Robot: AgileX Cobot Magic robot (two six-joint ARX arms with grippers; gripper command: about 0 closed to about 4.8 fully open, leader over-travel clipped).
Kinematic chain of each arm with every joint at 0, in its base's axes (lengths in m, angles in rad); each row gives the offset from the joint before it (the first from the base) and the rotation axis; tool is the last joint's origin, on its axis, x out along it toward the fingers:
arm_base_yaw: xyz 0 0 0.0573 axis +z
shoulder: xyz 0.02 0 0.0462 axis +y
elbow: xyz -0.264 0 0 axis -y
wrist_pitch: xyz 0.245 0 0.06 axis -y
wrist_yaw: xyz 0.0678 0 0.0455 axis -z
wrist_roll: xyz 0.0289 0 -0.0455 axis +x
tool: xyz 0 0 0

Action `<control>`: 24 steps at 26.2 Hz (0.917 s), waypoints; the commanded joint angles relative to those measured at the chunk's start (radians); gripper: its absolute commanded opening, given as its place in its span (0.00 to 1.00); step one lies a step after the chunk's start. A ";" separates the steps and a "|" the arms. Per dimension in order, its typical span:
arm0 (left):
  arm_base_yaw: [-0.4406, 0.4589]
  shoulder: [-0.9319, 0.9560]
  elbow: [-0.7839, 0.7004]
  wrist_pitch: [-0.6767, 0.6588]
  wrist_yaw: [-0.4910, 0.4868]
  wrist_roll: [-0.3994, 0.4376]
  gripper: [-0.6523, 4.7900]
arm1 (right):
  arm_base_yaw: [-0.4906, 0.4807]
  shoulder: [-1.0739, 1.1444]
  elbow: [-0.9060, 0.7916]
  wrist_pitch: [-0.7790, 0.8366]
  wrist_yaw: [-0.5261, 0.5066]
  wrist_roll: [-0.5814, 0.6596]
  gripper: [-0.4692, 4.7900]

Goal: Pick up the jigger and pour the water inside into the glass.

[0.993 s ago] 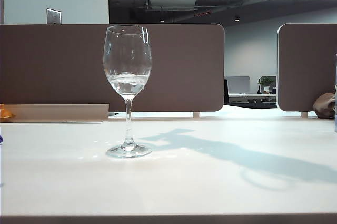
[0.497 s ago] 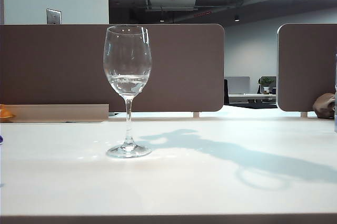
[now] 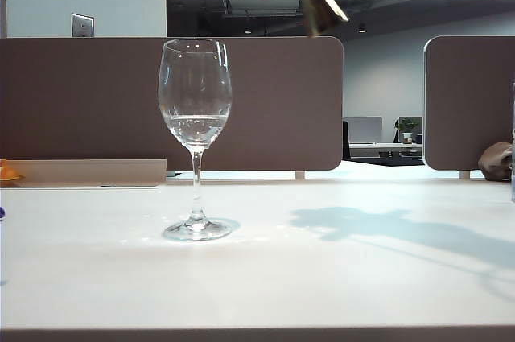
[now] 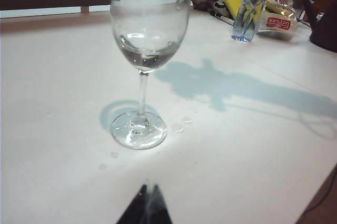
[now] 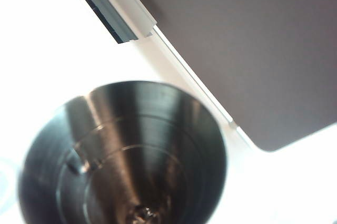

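Out front: glass upright on the white surface, bit of water in the bowl. Jigger high up, right of the glass, right hand out of shot.

Left wrist: left hand low near the glass, can't tell if apart or together.

Right wrist: straight into the jigger, apparently clamped on it.

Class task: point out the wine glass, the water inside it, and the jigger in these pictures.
glass (image 3: 195, 76): exterior view, on the bowl.
water (image 3: 195, 128): exterior view, the layer low in the bowl.
jigger (image 5: 126, 155): right wrist view, on the inner wall.
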State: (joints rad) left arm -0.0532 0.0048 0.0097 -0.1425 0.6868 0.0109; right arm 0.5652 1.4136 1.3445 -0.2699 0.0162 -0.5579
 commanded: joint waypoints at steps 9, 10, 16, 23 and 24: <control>0.002 0.001 -0.001 0.002 0.008 0.008 0.11 | -0.093 -0.140 -0.392 0.384 -0.177 0.309 0.09; 0.002 0.001 -0.001 0.002 0.008 0.008 0.11 | -0.098 -0.140 -0.418 0.412 -0.188 0.327 0.09; 0.002 0.001 -0.001 0.002 0.008 0.008 0.11 | -0.098 -0.117 -0.559 0.568 -0.229 0.382 0.09; 0.002 0.001 -0.001 0.002 0.008 0.008 0.11 | -0.098 -0.024 -0.599 0.615 -0.285 0.439 0.09; 0.002 0.001 -0.001 0.002 0.008 0.008 0.11 | -0.098 0.004 -0.599 0.631 -0.285 0.468 0.09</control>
State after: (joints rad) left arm -0.0532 0.0048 0.0097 -0.1425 0.6880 0.0109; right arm 0.4664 1.4090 0.7418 0.3099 -0.2596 -0.1211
